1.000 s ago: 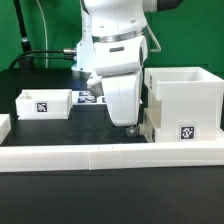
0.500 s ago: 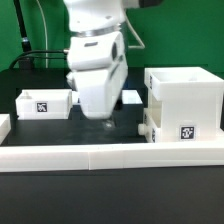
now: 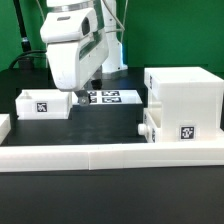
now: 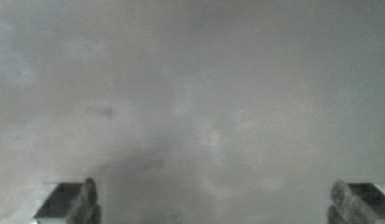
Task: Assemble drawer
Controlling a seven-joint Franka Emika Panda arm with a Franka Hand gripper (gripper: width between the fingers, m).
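The drawer's tall white housing stands at the exterior view's right. One knobbed tray sits in its lower part and sticks out a little, with a tag on its side. The second tray lies loose at the left and has a tag on its front. My gripper hangs just to the right of the loose tray. In the wrist view my gripper is open; the fingertips stand wide apart with nothing between them, over a blurred grey ground.
The marker board lies flat on the black table behind the middle. A low white border wall runs along the front. A green wall and cables are at the back left.
The arm has swung from beside the housing to the exterior view's left and risen, ending just right of the loose tray. The marker board is uncovered. The trays and housing have not moved.
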